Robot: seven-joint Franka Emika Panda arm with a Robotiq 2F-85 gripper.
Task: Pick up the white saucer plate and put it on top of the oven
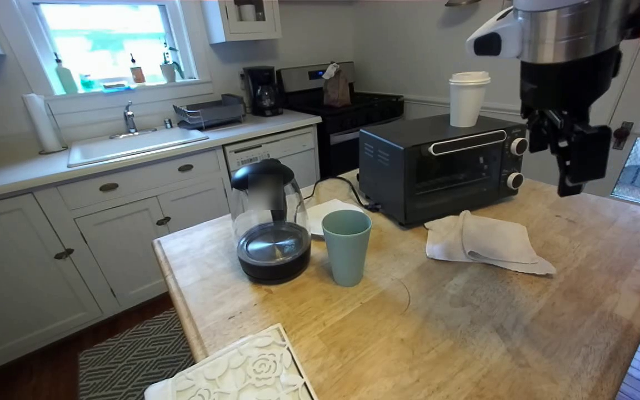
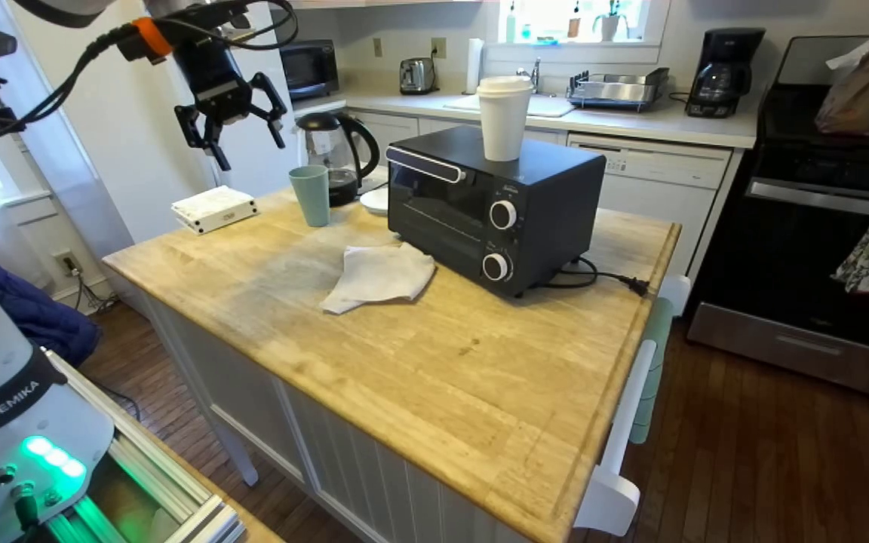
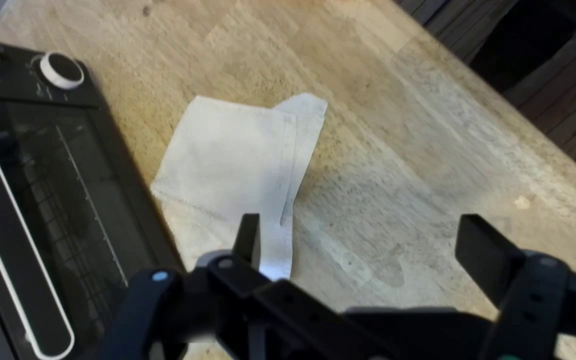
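- Saucer [image 2: 376, 200]: lies flat on the wooden table [image 2: 480, 392], toward the far edge, between the kettle [image 1: 273, 239] and the oven [image 2: 476, 200]. Part of it is hidden in both exterior views.
- Teal cup [image 1: 348, 250]: upright, near the saucer and just beside the kettle. Both stand toward the table's left corner in an exterior view.
- Oven: also by the far edge, its glass door [image 1: 453, 169] turned to the middle of the table. Its top bears a lidded white cup [image 2: 502, 124], upright.
- Plug [image 2: 638, 286]: close to the right edge, near the far right corner, in an exterior view.
- Cloth [image 3: 238, 160]: folded, on the table just in front of the oven door.
- White rose-patterned block [image 1: 236, 366]: at the left edge in both exterior views.
- Gripper [image 3: 363, 242]: hangs above the table, well apart from the saucer. Its fingers [image 3: 485, 260] are spread wide and it has hold of nothing; in the wrist view the table shows between them, its edge crossing the upper right.
- Stove [image 1: 342, 114]: beyond the far edge, with a brown bag [image 1: 336, 89] on it.
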